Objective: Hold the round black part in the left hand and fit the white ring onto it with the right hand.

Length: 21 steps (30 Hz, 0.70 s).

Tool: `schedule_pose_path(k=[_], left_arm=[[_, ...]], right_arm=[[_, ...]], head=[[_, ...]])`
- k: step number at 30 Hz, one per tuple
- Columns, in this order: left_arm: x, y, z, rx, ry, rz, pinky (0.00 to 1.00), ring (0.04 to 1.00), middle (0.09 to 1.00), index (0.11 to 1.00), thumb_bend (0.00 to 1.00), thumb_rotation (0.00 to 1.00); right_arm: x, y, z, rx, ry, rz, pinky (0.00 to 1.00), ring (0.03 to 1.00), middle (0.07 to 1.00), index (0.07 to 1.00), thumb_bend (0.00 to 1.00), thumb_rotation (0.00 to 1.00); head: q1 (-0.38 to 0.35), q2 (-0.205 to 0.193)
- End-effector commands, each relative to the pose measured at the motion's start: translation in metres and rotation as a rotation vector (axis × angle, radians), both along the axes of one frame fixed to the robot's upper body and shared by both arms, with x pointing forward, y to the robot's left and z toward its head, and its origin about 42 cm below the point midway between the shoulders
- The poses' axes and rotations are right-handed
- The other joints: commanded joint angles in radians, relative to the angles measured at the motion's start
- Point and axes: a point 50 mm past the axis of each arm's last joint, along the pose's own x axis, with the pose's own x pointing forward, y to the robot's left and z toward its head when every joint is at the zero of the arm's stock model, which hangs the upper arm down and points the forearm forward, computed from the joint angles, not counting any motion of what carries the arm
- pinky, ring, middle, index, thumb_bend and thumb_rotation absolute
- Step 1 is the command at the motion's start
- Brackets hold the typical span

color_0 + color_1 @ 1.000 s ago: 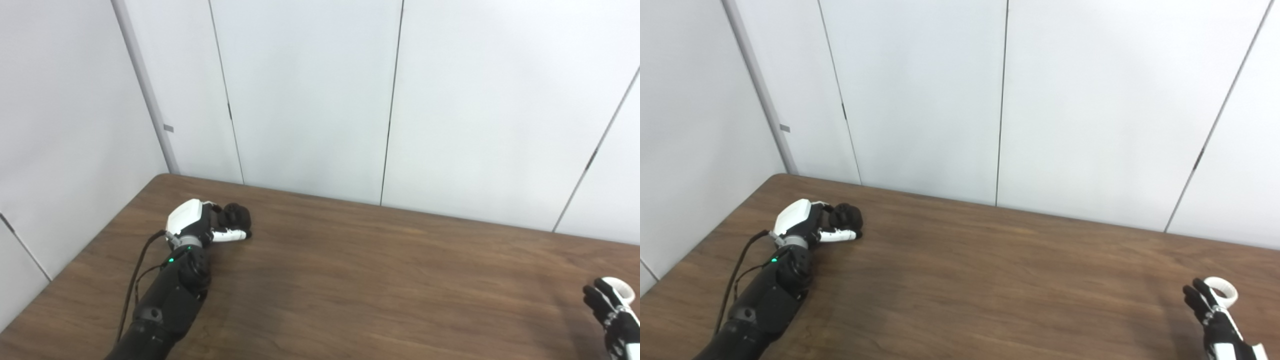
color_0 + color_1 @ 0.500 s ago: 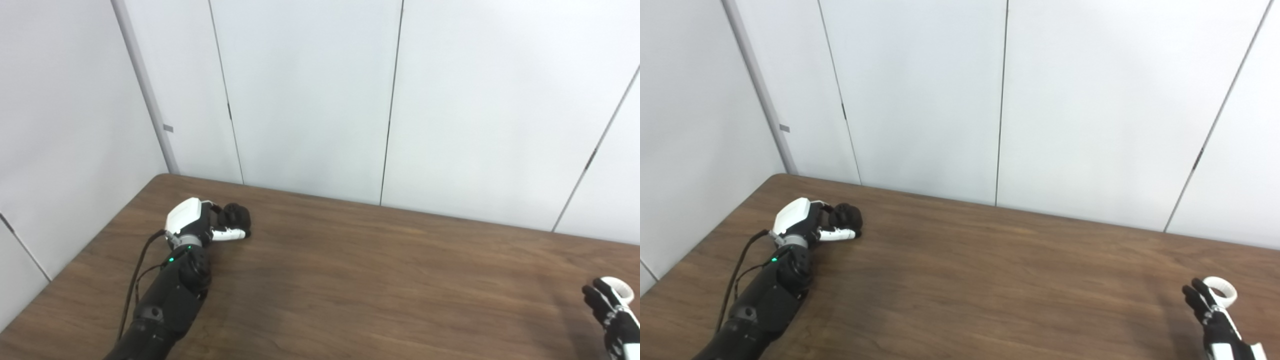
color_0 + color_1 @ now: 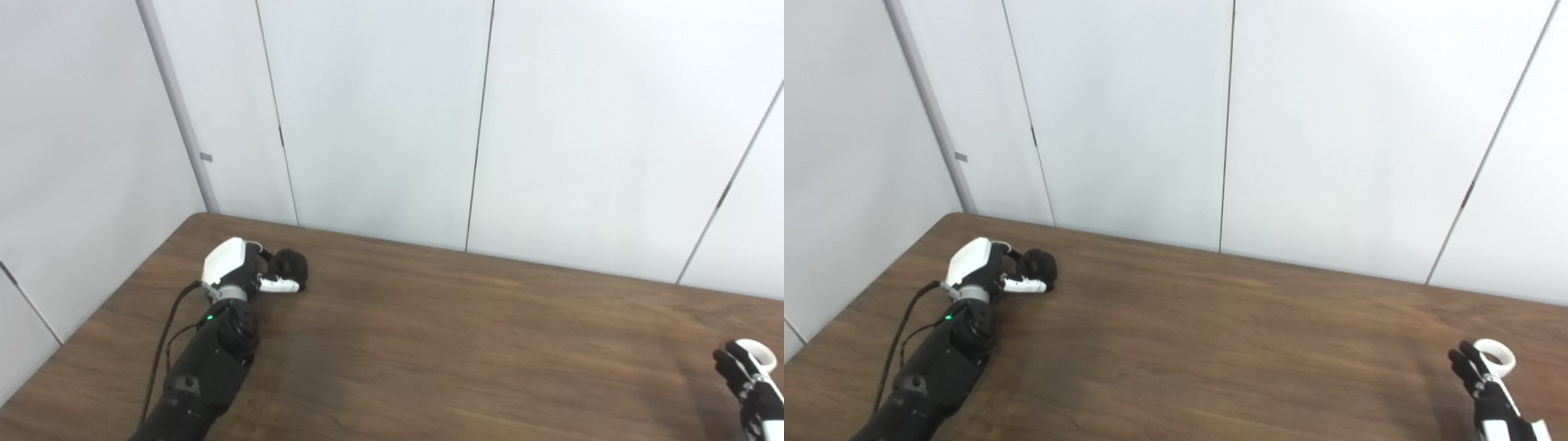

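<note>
The round black part [image 3: 290, 266] sits near the bench's [image 3: 429, 343] far left corner, the left hand [image 3: 239, 272] curled around it. The right hand [image 3: 1479, 373], well apart at the bench's right edge, pinches the white ring [image 3: 1497, 358].

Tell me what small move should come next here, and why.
Probably lift both hands off the table and bring them toward the middle. The left hand is closed around the black part at the far left, the right hand has the white ring at its fingers at the far right, and a wide stretch of table separates them.
</note>
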Motion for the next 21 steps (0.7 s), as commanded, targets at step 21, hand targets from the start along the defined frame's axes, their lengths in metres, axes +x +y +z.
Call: schedule_pose_path(k=[21], left_arm=[[0.0011, -0.0027, 0.0304, 0.071, -0.151, -0.03, 1.0, 0.888, 0.767, 0.484, 0.52, 0.05]], right_arm=[[-0.0237, 0.0113, -0.0356, 0.072, 0.111, -0.022, 1.0, 0.936, 0.91, 0.935, 0.63, 1.0]], head=[[-0.01, 0.015]])
